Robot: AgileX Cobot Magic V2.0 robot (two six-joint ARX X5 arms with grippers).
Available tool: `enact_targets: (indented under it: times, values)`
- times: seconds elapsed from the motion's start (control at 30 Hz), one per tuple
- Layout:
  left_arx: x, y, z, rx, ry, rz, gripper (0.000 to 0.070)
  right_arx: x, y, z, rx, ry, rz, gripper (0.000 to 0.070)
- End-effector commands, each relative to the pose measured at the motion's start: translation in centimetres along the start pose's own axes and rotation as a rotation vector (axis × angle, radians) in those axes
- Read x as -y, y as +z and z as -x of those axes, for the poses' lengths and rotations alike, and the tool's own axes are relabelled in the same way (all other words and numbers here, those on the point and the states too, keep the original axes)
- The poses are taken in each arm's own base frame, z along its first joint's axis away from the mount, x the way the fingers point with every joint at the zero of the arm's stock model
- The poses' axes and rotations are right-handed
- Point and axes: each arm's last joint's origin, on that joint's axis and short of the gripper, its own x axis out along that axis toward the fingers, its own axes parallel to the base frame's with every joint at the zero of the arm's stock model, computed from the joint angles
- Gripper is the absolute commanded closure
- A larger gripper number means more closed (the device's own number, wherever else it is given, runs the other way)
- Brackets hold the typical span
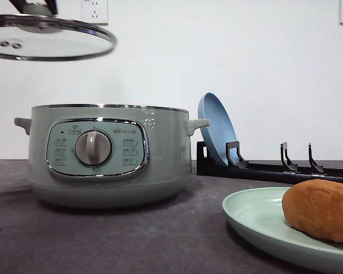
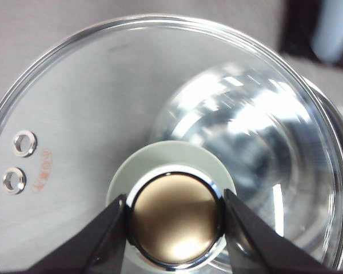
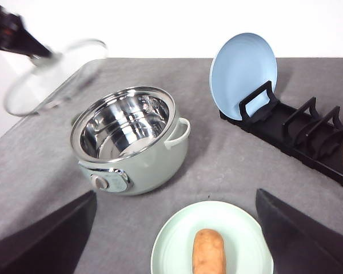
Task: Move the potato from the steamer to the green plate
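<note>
Nearest the front camera, at about 4 o'clock in its view, the potato (image 1: 323,209) lies on the green plate (image 1: 248,220), an orange-brown lump resting toward the plate's right part; from the right wrist camera the same potato (image 3: 209,258) sits lengthwise near the middle of the green plate (image 3: 171,245). Both dark fingers (image 3: 46,240) of the right gripper (image 3: 183,242) stand wide apart, one on each side of the plate, grasping nothing, with the potato released between them. Behind the plate, toward 10 o'clock on the grey tabletop (image 3: 228,165), the steamer (image 3: 131,142) stands upright and uncovered, its shiny steel bowl bare inside, its dial panel facing the front camera. Its glass lid (image 1: 46,39) hangs in the air well above the steamer, at 11 o'clock in the front view, slightly tilted. Seen from the left wrist camera, the left gripper (image 2: 176,220) is clenched on the lid knob (image 2: 174,220), a black finger (image 2: 97,240) pressed against each side of its chrome-ringed top, with two small vent holes (image 2: 20,162) near the lid's rim. Beyond the steamer, at 1 o'clock, a blue plate (image 3: 244,67) stands on edge in the first slot of a black dish rack (image 3: 297,131), a pink dish at the rack's right end and the slots between them empty.
</note>
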Motion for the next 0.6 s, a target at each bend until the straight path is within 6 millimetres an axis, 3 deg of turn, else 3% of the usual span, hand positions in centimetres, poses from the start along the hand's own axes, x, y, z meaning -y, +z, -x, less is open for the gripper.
enact_targets:
  times: [0.0, 0.37, 0.57]
  values:
    - [1.1, 0.5, 0.6, 0.071, -0.026, -0.026, 0.0700, -0.1, 0.3, 0.3, 0.006, 0.008, 0.012, 0.0139]
    - [7.5, -0.2, -1.5, 0.039, -0.142, -0.201, 0.0700, -0.1, 0.3, 0.3, 0.006, 0.000, 0.025, 0.0139]
    - [9.4, -0.4, -2.2, 0.034, -0.173, -0.252, 0.0700, -0.1, 0.3, 0.3, 0.006, 0.001, 0.025, 0.0140]
